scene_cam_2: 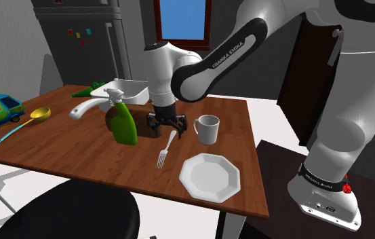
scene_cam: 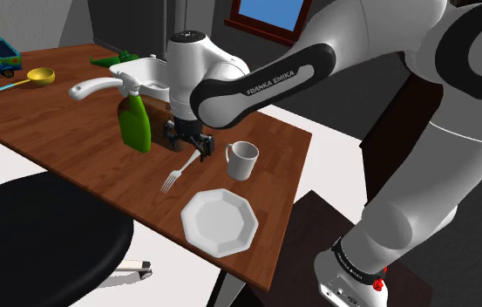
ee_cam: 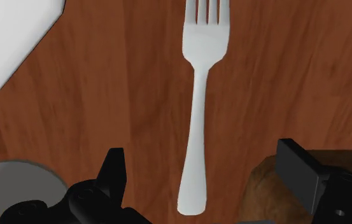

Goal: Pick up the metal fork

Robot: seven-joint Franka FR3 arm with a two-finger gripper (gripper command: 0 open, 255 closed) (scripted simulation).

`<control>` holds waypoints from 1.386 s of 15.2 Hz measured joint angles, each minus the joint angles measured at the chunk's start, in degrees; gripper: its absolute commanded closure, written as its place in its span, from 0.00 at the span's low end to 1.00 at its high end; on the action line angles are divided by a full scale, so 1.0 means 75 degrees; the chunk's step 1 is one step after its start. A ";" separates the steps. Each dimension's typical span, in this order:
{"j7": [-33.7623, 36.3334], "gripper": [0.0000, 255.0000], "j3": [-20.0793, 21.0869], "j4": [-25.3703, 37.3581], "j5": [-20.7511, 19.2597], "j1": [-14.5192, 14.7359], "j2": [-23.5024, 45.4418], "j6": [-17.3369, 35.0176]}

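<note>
Low over the wooden tabletop [scene_cam_2: 77, 157], the tool [scene_cam_2: 169, 129] stands wide open, fingers [ee_cam: 114, 173] either side of the grey fork [ee_cam: 204, 51] handle, not touching; the fork lies flat between a green spray bottle [scene_cam_2: 123, 127], white mug [scene_cam_2: 207, 130] and white plate [scene_cam_2: 209, 177]

Flat, even light in all views: table [scene_cam: 64, 139] mid-bright, white arm [scene_cam: 387, 174] & plate [scene_cam: 219, 221] brightest, grey walls [scene_cam_2: 3, 41] dimmer, window [scene_cam_2: 182, 17] vivid blue, darker patch on table by gripper [scene_cam_2: 168, 127].
</note>
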 measured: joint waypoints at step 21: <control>0.0339 1.00 -0.0130 -0.0045 -0.0377 0.0124 0.0364 0.0264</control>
